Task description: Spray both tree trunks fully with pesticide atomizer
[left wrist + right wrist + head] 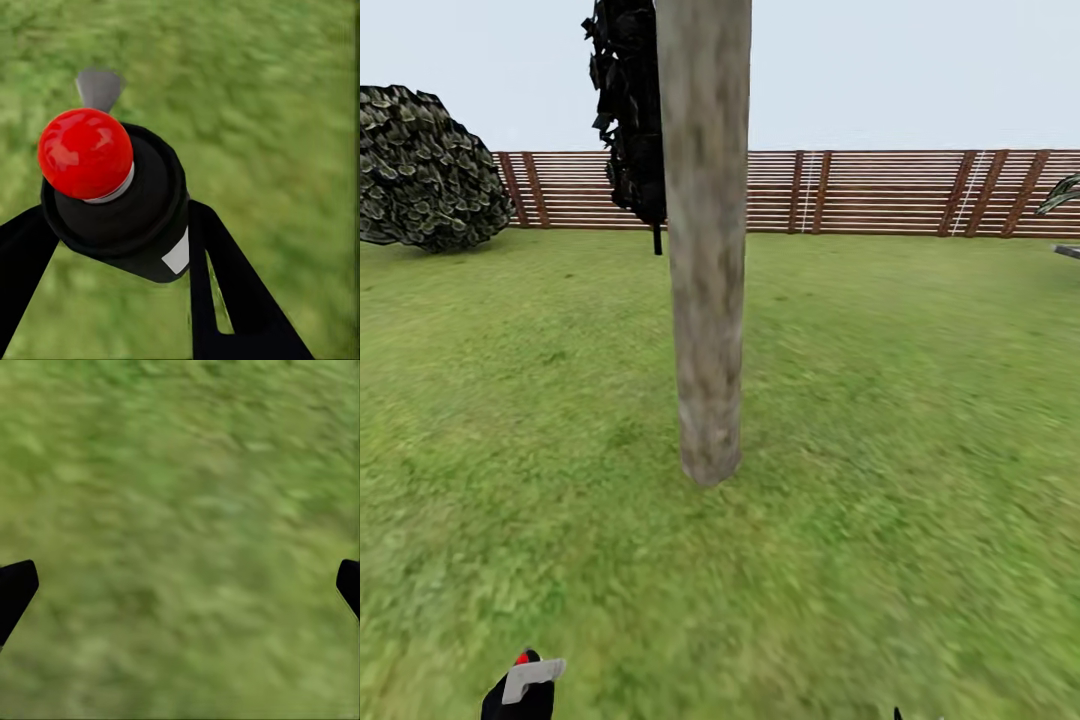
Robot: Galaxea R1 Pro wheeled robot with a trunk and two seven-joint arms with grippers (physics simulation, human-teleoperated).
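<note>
held between the black fingers of the left gripper (120, 247): dark cylindrical pesticide atomizer (124, 206) with red knob, low over blurry green grass (900, 420). straight ahead, pale mottled tree trunk (705, 250). right gripper (180, 585) spread wide, empty.

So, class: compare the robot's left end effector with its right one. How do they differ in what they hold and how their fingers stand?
The left end effector is shut on the pesticide atomizer, red cap upward; the right end effector holds nothing. The left's fingers press against the dark body; the right's fingertips stand wide apart over bare grass. Both have black fingers and hang above the lawn.
</note>
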